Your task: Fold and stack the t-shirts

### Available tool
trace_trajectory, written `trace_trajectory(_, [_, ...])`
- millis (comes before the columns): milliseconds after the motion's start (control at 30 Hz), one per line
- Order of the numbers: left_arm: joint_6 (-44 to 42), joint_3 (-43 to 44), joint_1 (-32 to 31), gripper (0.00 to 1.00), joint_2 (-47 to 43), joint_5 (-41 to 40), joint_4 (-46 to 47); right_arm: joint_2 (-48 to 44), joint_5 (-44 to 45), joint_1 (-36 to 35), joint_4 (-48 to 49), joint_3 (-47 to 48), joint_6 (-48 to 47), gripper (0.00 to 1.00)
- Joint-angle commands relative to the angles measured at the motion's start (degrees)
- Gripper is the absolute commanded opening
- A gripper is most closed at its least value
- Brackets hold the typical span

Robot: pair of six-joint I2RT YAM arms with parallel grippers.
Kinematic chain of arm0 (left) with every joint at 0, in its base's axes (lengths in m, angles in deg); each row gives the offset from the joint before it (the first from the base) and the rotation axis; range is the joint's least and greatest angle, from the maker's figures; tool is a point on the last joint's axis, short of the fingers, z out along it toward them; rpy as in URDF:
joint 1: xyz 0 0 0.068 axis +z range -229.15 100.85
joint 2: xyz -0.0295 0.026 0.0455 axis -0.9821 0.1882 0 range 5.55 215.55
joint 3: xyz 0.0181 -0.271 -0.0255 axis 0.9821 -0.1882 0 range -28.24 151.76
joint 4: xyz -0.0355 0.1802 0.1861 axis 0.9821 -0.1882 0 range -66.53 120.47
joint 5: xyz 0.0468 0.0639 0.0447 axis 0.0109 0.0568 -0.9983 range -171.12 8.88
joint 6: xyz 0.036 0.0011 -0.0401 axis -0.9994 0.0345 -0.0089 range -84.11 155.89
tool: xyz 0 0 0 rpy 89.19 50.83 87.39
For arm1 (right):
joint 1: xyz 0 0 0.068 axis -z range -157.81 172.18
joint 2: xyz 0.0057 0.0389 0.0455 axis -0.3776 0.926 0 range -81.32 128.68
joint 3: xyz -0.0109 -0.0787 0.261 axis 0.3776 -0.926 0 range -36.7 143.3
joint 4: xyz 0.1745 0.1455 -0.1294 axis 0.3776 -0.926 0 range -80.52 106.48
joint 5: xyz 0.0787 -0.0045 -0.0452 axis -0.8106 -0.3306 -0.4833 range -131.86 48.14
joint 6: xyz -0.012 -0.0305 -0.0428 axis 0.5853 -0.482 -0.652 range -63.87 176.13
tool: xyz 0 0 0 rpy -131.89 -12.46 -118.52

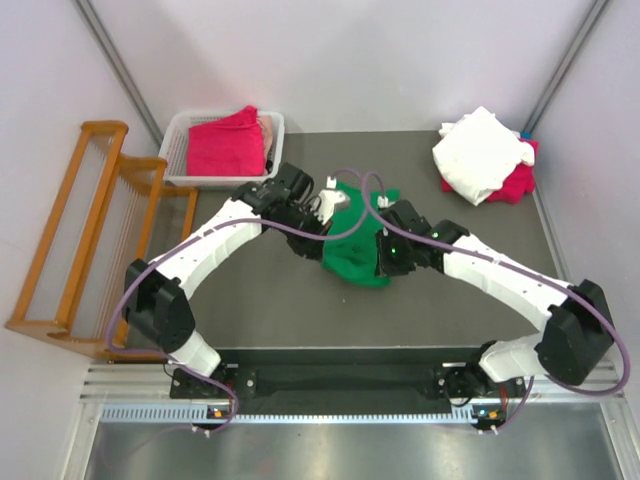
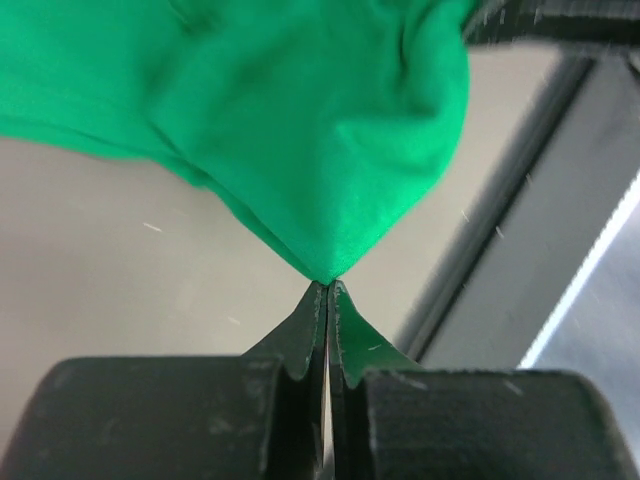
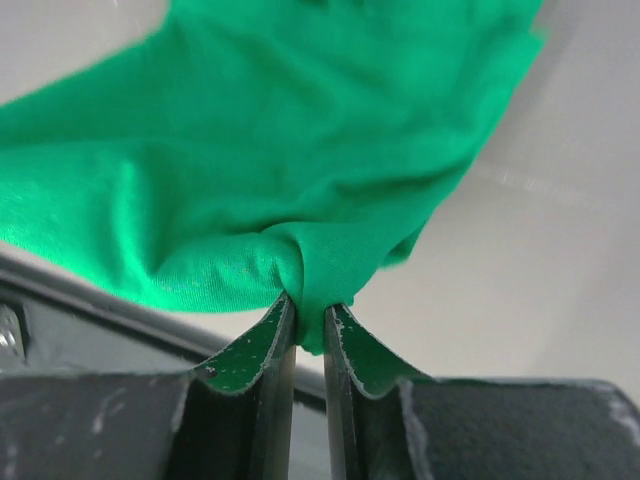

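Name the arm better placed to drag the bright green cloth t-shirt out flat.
Right, probably. The right gripper clamps a thick bunched fold of the bright green cloth t-shirt; the left gripper pinches only a thin tip, likelier to slip.

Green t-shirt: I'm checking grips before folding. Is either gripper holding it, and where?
Both hold the green t-shirt. The left gripper pinches a thin point of cloth; the right gripper clamps a bunched fold.
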Motion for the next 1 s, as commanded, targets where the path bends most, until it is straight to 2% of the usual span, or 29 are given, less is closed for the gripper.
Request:
trace_trajectory(0, [2.0,6.1,2.1,0.0,3.7,-4.1,5.0,3.9,2.6,2.7,2.6,8.1,-3.3,0.14])
trace_trajectory(233, [2.3,16.3,5.7,0.0,11.9,-7.3,5.1,7.7,3.7,7.8,4.5,14.2,-5.9,0.13])
trace_trajectory(400, [2.9,20.1,6.9,0.0,15.5,-8.9,6.3,9.1,4.2,9.9,5.2,18.2,-6.7,0.13])
trace_trajectory(967, [2.0,37.5,8.9,0.0,30.0,-11.0,5.0,16.8,2.1,14.1,9.4,22.7,-8.4,0.1])
